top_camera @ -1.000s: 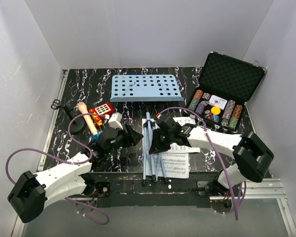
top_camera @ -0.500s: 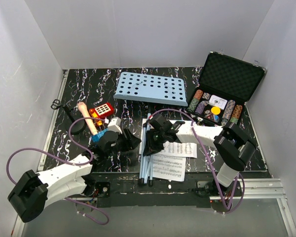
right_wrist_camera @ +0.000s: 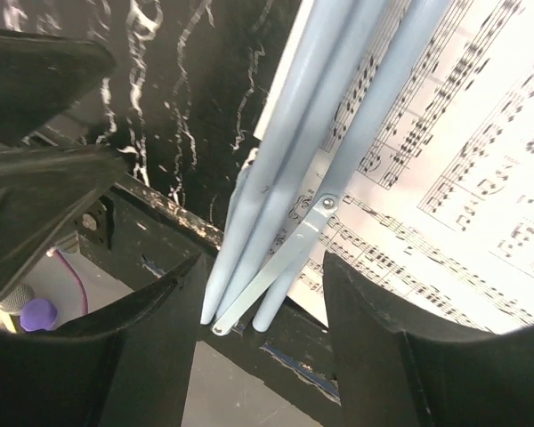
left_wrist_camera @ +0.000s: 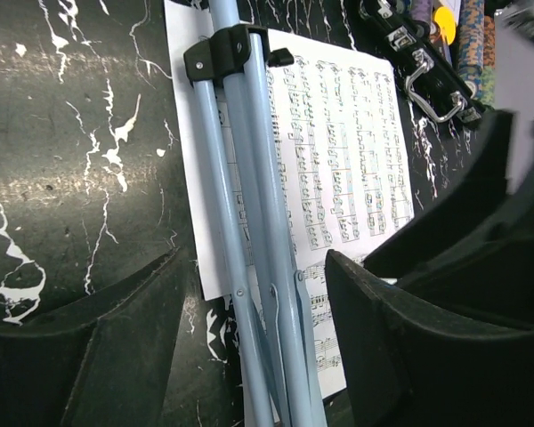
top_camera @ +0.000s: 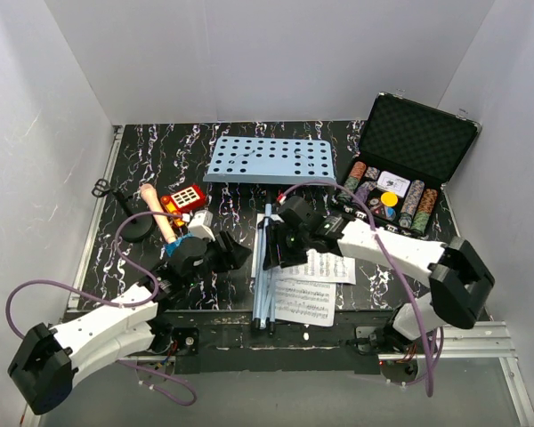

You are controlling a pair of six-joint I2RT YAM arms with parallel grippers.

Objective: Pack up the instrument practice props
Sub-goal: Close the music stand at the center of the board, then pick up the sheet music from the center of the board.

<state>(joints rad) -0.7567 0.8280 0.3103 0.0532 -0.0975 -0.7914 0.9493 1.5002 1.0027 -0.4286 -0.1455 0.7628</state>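
Note:
The light-blue music stand lies flat: its perforated desk [top_camera: 267,160] is at the back and its folded legs [top_camera: 264,276] run toward the near edge. White sheet-music pages [top_camera: 310,298] lie under and right of the legs. The microphone [top_camera: 151,200] on its black round base [top_camera: 139,229] is at the left. My left gripper [top_camera: 238,253] is open just left of the legs, which show ahead between its fingers [left_wrist_camera: 249,222]. My right gripper [top_camera: 274,256] is open over the legs [right_wrist_camera: 311,151], with the pages [right_wrist_camera: 445,178] beneath.
The open black case of poker chips [top_camera: 400,182] stands at the back right; its latches show in the left wrist view [left_wrist_camera: 418,62]. A red keypad toy [top_camera: 185,197] and a black loop [top_camera: 101,187] lie at the left. White walls enclose the table.
The stand's legs went from spread to bundled and shifted left. The desk tilted, then squared up again. My right gripper rose a little over the legs; my left arm shifted slightly nearer.

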